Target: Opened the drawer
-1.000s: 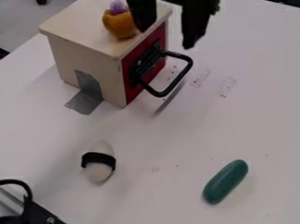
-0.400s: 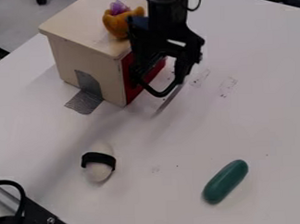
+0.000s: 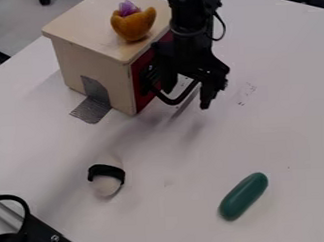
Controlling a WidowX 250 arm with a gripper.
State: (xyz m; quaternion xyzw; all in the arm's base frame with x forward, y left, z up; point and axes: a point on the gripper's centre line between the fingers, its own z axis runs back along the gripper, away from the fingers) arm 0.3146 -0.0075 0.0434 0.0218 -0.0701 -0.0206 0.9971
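The black gripper [image 3: 186, 93] hangs at the front of the wooden cabinet [image 3: 95, 55], its two fingers spread open. One finger is close to the red drawer front [image 3: 142, 97], and the other is out to the right, past the outer bar of the black handle [image 3: 172, 101]. Part of the handle lies between or behind the fingers; contact cannot be made out. The drawer looks flush with the cabinet, though the gripper hides much of its front.
On the cabinet top sits an orange cup-like piece [image 3: 132, 25] with a purple thing [image 3: 128, 8] in it. Grey tape [image 3: 92, 109] runs from cabinet to table [image 3: 193, 162]. A white object with a black band [image 3: 106, 171] and a green oblong piece [image 3: 243, 196] lie nearer the camera.
From the top edge the gripper has come down to the handle, most recently shifting slightly lower and to the right. The cabinet and the loose objects have stayed put.
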